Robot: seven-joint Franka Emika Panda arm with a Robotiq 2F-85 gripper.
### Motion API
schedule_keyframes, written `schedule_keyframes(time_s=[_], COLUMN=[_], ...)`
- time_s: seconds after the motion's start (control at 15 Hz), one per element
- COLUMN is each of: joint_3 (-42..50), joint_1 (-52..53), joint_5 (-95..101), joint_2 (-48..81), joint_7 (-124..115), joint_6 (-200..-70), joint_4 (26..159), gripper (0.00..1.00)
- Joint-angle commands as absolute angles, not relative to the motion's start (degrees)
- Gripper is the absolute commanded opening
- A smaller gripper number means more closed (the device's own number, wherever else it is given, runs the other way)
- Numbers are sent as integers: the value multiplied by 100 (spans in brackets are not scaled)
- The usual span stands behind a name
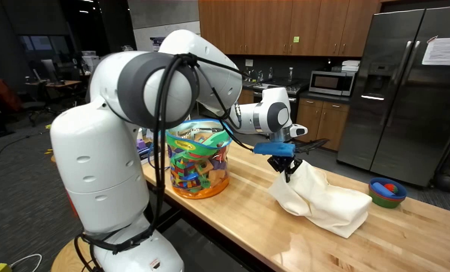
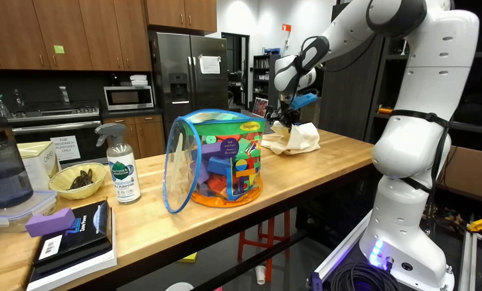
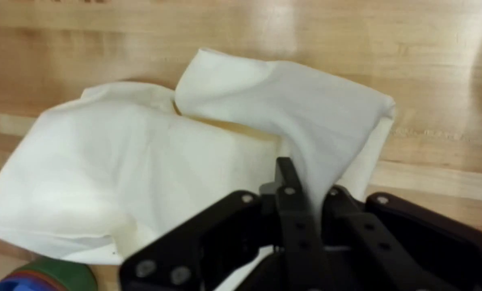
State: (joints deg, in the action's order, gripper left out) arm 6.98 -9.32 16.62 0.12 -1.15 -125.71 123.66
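Observation:
A cream cloth (image 1: pixel 327 204), perhaps a bag, lies crumpled on the wooden table (image 1: pixel 255 211). It also shows in an exterior view (image 2: pixel 303 139) and fills much of the wrist view (image 3: pixel 115 161). My gripper (image 1: pixel 286 174) points down at the cloth's end nearer the arm. In the wrist view, the black fingers (image 3: pixel 311 182) are closed on a gathered fold of the cloth, which runs up between them. The pinched fold is raised; the rest of the cloth rests on the table. A yellowish opening or fold shows beside the pinched part.
Nested bowls (image 1: pixel 387 194) holding a blue and a red item stand past the cloth's far end. A clear zip bag of foam blocks (image 2: pixel 225 169) stands nearer the arm base. A spray bottle (image 2: pixel 121 173), yellow basket (image 2: pixel 97 178) and dark box (image 2: pixel 75 230) are farther along.

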Motion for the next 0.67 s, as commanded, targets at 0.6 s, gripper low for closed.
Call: schedule_keyframes(time_s=[0.6], joint_3=[540], joint_1=[-684], joint_5=[1508], joint_2=[1341], joint_7=[931], joint_6=[-12926], joint_4=[10350], gripper=[1])
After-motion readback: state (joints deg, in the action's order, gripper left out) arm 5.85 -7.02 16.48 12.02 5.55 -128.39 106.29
